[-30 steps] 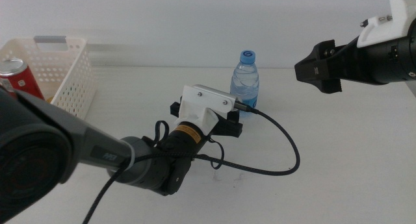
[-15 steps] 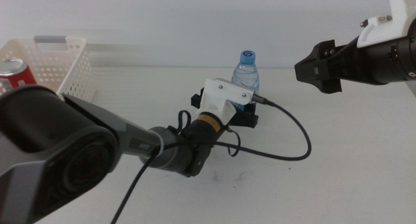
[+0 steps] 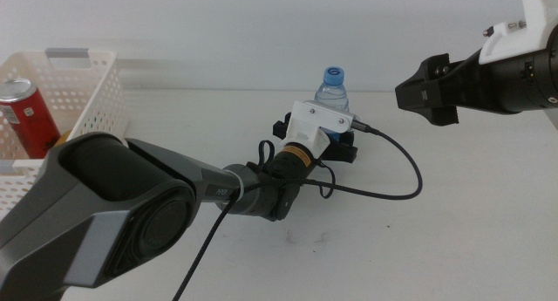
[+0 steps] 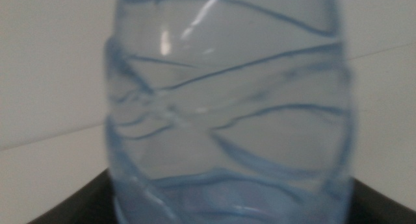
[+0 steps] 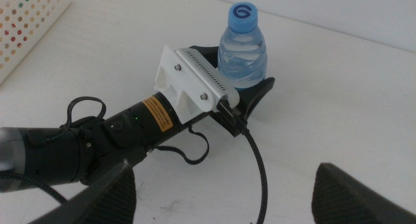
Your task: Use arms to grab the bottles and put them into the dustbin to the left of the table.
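A small clear water bottle with a blue cap stands upright on the white table. My left gripper has come in low from the near left and is open, with one jaw on each side of the bottle's lower body. The bottle fills the left wrist view. In the right wrist view a gap shows between one jaw and the bottle. My right gripper hangs open above the table to the right of the bottle. The white perforated dustbin sits at the far left, and a red can stands inside it.
The left arm's black cable loops over the table to the right of the bottle. The left arm's thick dark body covers the near left of the table. A pale wall runs along the table's far edge.
My left arm has pushed forward and to the right, bringing its jaws from in front of the bottle to either side of it. The right arm has not moved.
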Robot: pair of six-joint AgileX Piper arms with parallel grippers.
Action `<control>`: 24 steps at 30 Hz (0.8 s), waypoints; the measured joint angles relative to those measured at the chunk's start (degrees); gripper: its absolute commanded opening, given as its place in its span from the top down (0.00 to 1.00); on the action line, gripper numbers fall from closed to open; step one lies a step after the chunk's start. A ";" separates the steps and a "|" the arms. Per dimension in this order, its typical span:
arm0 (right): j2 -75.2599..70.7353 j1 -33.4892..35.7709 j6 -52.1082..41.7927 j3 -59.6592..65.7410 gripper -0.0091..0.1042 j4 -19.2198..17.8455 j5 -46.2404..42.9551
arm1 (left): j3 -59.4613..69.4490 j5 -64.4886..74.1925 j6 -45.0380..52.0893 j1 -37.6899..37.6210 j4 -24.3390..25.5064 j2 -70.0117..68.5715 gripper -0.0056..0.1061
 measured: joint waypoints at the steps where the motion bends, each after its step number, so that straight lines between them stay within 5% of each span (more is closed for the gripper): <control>1: 0.00 0.00 0.00 0.00 0.12 0.00 0.00 | -0.40 0.16 0.00 0.27 0.00 0.28 0.11; 10: 0.00 0.00 0.00 0.00 0.12 0.00 0.10 | -3.04 1.22 4.58 1.63 0.36 0.49 0.12; 13: 0.00 0.00 0.00 0.00 0.12 0.00 0.10 | -3.13 2.52 4.58 1.72 -0.60 0.49 0.19; 18: 0.00 0.00 0.00 0.00 0.12 0.00 0.20 | -1.10 15.41 14.05 1.72 -2.79 -4.78 0.52; 24: 0.10 0.00 0.00 0.00 0.12 0.00 0.20 | 2.17 39.27 17.56 3.67 -14.94 -17.26 0.91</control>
